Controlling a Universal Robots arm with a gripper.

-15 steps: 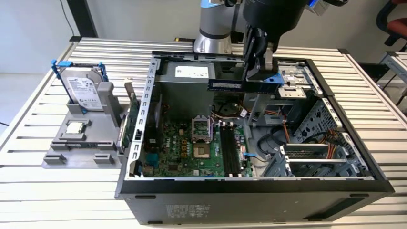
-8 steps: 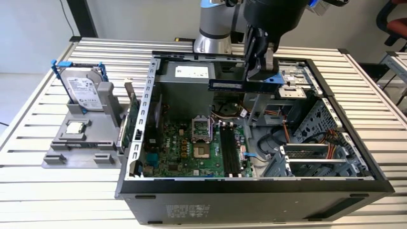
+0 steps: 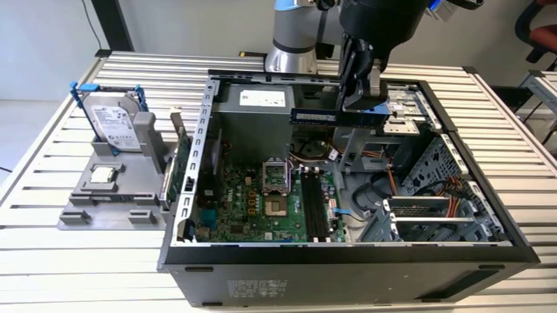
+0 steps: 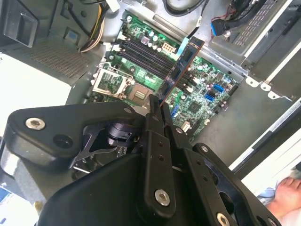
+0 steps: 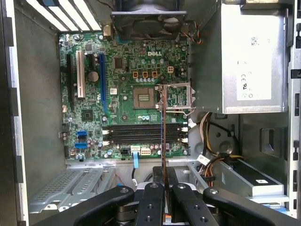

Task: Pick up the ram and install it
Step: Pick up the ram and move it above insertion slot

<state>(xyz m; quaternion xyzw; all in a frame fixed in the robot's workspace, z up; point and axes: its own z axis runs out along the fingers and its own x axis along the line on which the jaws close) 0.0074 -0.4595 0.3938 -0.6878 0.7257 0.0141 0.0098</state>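
Gripping the ram (image 3: 317, 117) near one end, the gripper (image 3: 362, 107) hangs over the open computer case (image 3: 206, 137) in the exterior view, its fingers pressed onto the stick. The ram lies level in the air, its free end pointing toward nine o'clock, well above the motherboard (image 3: 248, 208). The black memory slots (image 3: 315, 205) lie toward six o'clock from it. At the case's nine o'clock a grey holder (image 3: 83, 212) bears a hard drive (image 3: 113, 124) and a processor chip (image 3: 104, 174).

In the second wrist view the fingers (image 4: 153, 141) pinch the ram (image 4: 184, 59), which reaches out over the motherboard (image 4: 207, 89), across the memory slots (image 4: 141, 54).

In the first wrist view the ram (image 5: 163, 127) shows edge-on as a thin line rising from the closed fingertips (image 5: 153, 193). It crosses the memory slots (image 5: 141, 134) at a right angle and passes the processor socket (image 5: 175, 96).
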